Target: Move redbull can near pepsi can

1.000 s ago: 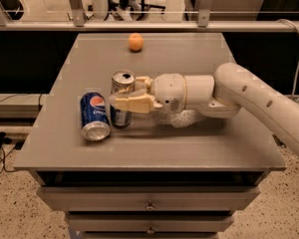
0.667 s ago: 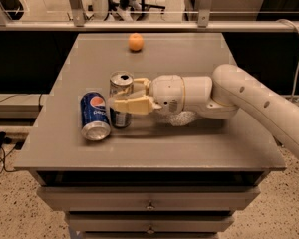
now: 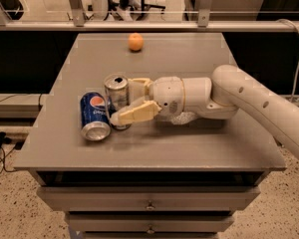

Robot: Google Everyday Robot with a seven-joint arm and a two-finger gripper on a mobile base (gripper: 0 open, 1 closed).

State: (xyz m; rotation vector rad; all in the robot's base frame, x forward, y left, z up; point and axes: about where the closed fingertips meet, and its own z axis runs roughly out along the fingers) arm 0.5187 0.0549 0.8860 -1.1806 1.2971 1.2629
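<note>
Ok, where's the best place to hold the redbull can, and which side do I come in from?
Grip the redbull can across its round wall at mid-height, coming in level from the side away from the pepsi can, which lies close beside it. It stands upright and slim. The gripper sits there, jaws front and back.

pepsi can: round red, white and blue Pepsi logo on its dark blue side, the can lying down | white marks beside the logo: too small to read | redbull can: markings not legible | gripper: open at the redbull can, just beside the pepsi can, no lettering readable on it
</note>
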